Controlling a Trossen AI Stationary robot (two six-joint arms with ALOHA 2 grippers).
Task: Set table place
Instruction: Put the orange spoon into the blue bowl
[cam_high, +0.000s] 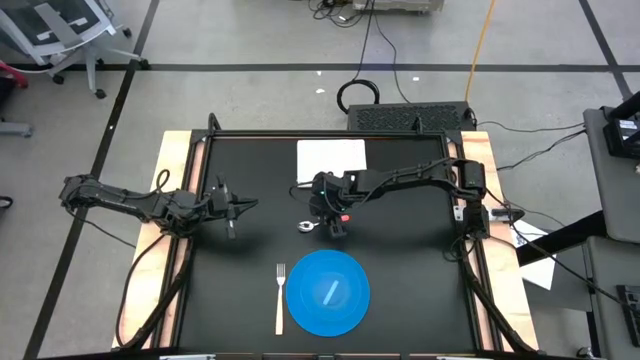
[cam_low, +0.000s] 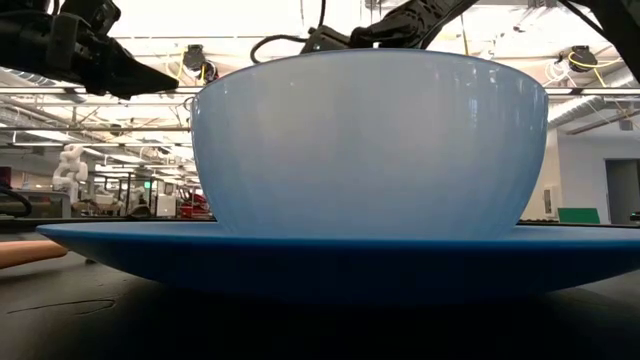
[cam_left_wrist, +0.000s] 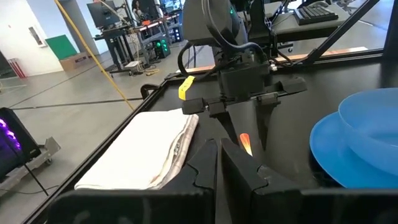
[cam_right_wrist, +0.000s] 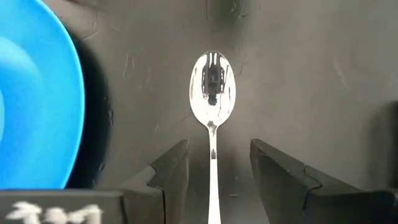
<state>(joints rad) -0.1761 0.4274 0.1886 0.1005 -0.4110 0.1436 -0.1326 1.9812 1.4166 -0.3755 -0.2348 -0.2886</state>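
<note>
The metal spoon lies on the black table, with its bowl toward the left and its orange handle under my right gripper. My right gripper points down, open, one finger on each side of the spoon's neck, with a gap on both sides. The blue plate lies near the front edge with the translucent blue bowl standing on it. The pale-handled fork lies flat to the left of the plate. My left gripper is shut and empty, held at the table's left.
A folded white cloth lies at the table's far edge, just behind my right gripper. Pale wooden strips run along the left and right sides. Cables and a black mat lie on the floor beyond the far edge.
</note>
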